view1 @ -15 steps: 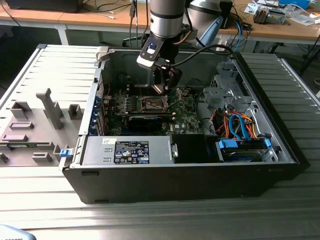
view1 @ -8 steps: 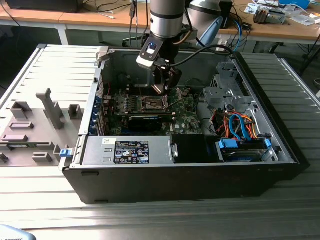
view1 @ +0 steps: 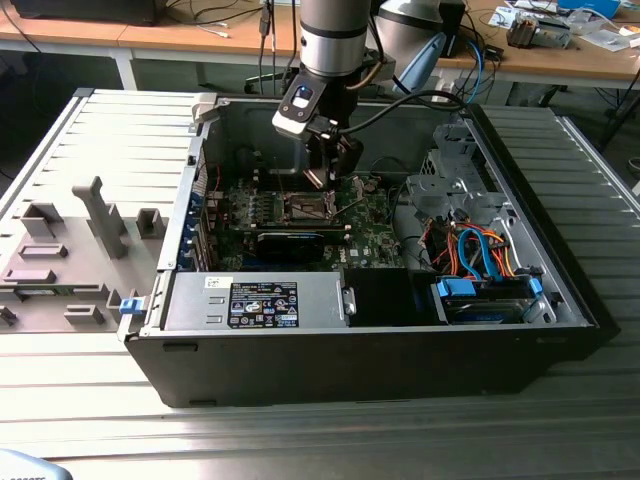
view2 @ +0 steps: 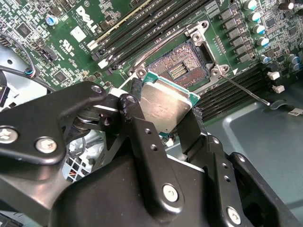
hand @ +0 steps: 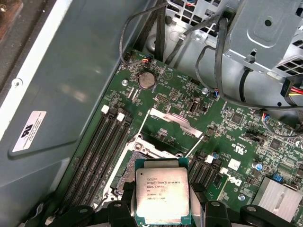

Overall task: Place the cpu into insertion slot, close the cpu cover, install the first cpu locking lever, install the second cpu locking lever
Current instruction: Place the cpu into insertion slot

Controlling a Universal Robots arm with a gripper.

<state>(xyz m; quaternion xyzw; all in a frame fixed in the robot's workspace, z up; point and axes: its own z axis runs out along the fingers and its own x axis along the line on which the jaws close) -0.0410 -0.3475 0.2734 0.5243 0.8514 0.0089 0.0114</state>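
Ribbed grey metal tabletop [view1: 330, 440] carries the scene, with wooden desks [view1: 200, 40] behind it. On the tabletop lies an open black computer case [view1: 370, 350], side panel off, its inside facing up. At the exterior view's left of the case sits a grey moulded fixture tray [view1: 60, 260]. Inside the case, a labelled power-supply box [view1: 250, 300] lies along the near wall, and a green circuit board [view1: 375, 215] covers the floor further in.

A silver-and-black robot arm [view1: 335, 35] reaches down from above into the case. Its gripper [view1: 325, 175] hangs just over the middle of the board.

On the board is the insertion slot [view2: 177, 66], a square black socket with a silver rim; its field of contacts lies bare. The cpu cover [hand: 176, 121] stands swung up off the slot (a thin silver frame with a window). One thin wire locking lever [view2: 246, 92] sticks out free beside the slot.

Both wrist views show the two black fingers [view2: 137, 127] pinching the cpu [view2: 165, 106] by opposite edges, metal top towards the cameras. It hangs just above the slot, not seated in it.
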